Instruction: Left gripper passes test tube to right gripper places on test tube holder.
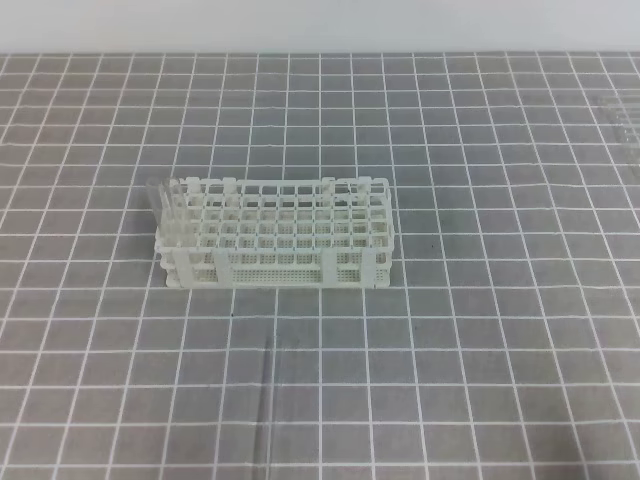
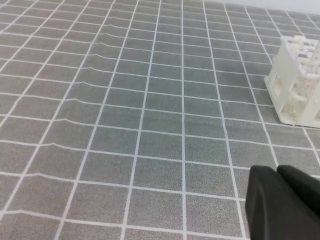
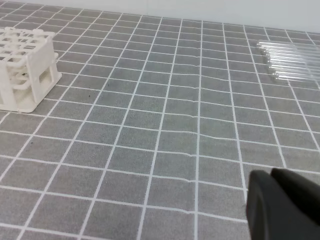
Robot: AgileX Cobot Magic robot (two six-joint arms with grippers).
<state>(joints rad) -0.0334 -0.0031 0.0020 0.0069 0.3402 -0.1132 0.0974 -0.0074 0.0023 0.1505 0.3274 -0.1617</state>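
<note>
A clear test tube lies on the grey grid mat in front of the white test tube holder; it shows only as a faint streak and a kink in the grid lines. Several other clear tubes stand upright in the holder's left end. Neither arm shows in the exterior high view. My left gripper sits at the lower right of its wrist view, fingers together, nothing between them, the holder far ahead on the right. My right gripper is likewise shut and empty, with the holder at upper left.
Several spare clear tubes lie side by side at the far right of the mat. The grey mat with white grid lines covers the whole surface, ending at a pale wall at the back.
</note>
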